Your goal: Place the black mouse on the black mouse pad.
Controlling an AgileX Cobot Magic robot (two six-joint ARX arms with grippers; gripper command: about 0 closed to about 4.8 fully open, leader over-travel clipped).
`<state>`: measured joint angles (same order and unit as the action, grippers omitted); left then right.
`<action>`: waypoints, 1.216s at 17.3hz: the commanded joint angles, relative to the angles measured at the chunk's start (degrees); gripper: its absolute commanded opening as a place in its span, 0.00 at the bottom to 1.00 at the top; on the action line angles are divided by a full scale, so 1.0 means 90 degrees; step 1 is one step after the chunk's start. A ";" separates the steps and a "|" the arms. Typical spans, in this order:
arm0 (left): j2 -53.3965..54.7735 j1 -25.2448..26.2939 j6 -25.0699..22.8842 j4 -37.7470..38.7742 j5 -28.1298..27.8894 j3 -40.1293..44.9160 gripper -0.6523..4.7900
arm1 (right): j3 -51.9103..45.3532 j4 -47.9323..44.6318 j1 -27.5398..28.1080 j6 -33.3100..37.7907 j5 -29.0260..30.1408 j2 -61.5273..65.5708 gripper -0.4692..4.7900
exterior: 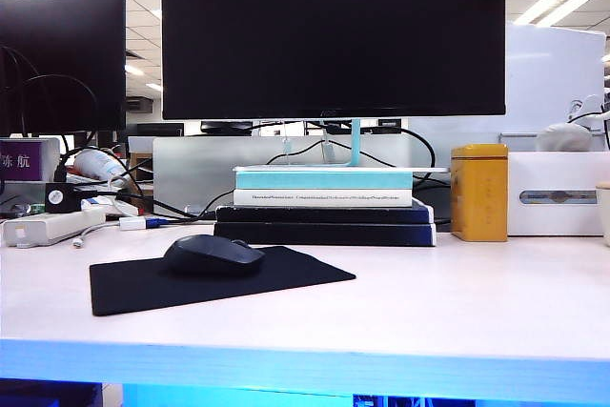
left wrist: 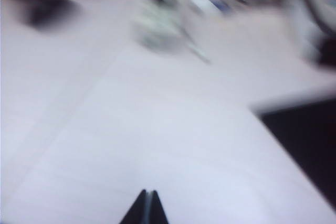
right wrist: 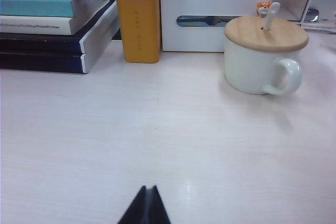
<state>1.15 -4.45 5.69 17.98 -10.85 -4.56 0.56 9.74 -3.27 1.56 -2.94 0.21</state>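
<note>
- The bench (exterior: 457, 302) is a pale, whitish wood-grain surface with a front edge lit blue.
- The black mouse pad (exterior: 286, 278) lies flat on its left half, turned at a slight angle (the black mouse (exterior: 213, 254) sits on the pad, not on the bench itself).
- A stack of books (exterior: 324, 221) rests at the middle back, dark volumes at the bottom.
- Just right of the stack stands a yellow tin (exterior: 479, 192), upright.
- A white box (exterior: 558, 193) sits right of the tin.
- A white mug (right wrist: 260, 59) with a wooden lid stands in front of that box.
- A white power strip (exterior: 48, 227) lies at the far left among cables.
</note>
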 commanded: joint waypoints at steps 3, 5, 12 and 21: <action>-0.0104 0.0015 -0.0481 0.0005 -0.0124 0.0151 0.11 | -0.0056 -0.0061 -0.0002 0.0017 0.0012 0.0010 0.09; -0.0104 0.0029 -0.0704 -0.0610 0.0697 0.0335 0.12 | -0.0056 -0.0066 -0.0002 0.0017 0.0012 0.0019 0.09; -0.0104 0.0002 -0.0381 -0.0891 0.1064 0.0444 0.12 | -0.0056 -0.0061 0.0002 0.0017 0.0012 0.0005 0.09; -0.0104 0.0002 -0.0391 -0.0891 0.1056 0.0444 0.12 | -0.0056 -0.0063 0.0002 0.0017 0.0012 0.0005 0.09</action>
<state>0.34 -4.47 2.20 10.00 -1.58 -0.82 0.56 9.72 -3.25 1.63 -2.87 0.27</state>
